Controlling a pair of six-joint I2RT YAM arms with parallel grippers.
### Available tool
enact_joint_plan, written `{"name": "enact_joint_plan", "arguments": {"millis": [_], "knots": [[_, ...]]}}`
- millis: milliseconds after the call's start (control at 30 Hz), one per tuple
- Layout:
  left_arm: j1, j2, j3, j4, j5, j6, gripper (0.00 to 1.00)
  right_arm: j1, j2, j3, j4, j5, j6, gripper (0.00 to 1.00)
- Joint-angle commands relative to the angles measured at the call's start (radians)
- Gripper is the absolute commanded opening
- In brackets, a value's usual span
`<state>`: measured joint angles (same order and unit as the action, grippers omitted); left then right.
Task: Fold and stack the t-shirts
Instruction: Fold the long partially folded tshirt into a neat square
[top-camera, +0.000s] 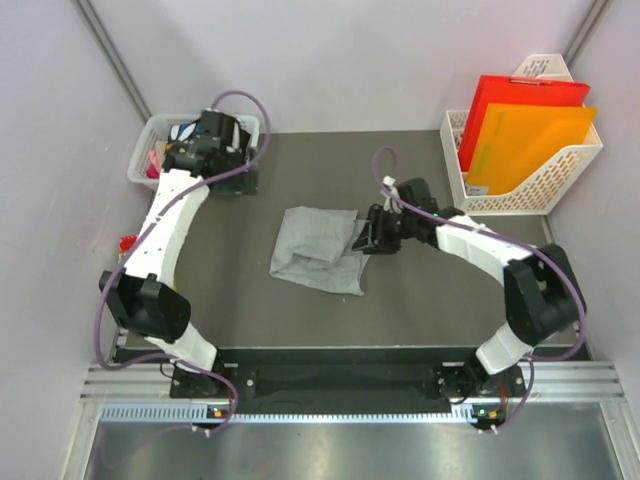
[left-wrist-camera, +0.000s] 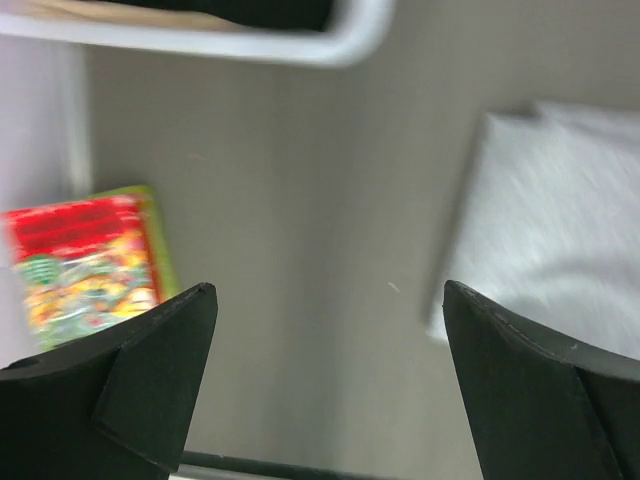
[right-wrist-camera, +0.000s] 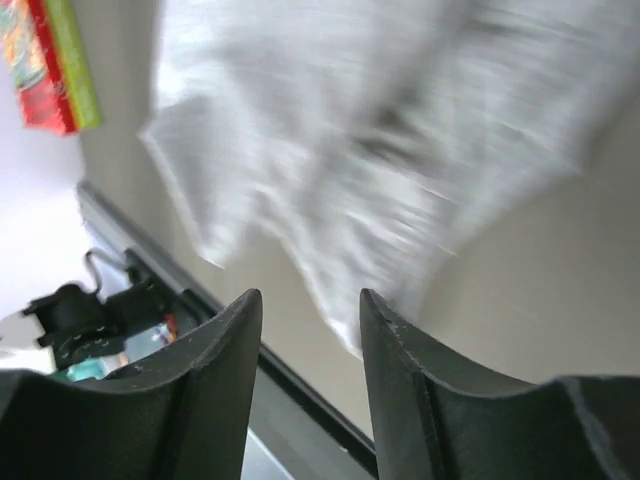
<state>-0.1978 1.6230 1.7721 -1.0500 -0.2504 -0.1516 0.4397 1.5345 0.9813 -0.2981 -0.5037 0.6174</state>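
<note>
Centrally, grey t-shirt (top-camera: 318, 250), just beside right tool (top-camera: 368, 234)

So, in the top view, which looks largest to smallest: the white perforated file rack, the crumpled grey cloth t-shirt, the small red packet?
Largest: white perforated file rack.
Then: crumpled grey cloth t-shirt.
Smallest: small red packet, only partly in view.
</note>
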Motion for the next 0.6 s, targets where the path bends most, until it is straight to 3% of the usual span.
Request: {"name": "enact_joint_plan", "arguments": {"millis": [0,267,567], "knots": [[-0.068,0.015,-0.103,0.096,0.192,0.032,0.99,0.105,0.126,0.202,0.114,-0.065,0.068,0.46],[-0.066,0.008,-0.174,0.104,0.174,0.075,0.99,0.139,0.239,0.255,0.160,-0.104,0.127,0.48],[-0.066,-0.026,-0.203,0.117,0.158,0.103,0.99,0.146,0.128,0.166,0.077,-0.053,0.082,0.60]]}}
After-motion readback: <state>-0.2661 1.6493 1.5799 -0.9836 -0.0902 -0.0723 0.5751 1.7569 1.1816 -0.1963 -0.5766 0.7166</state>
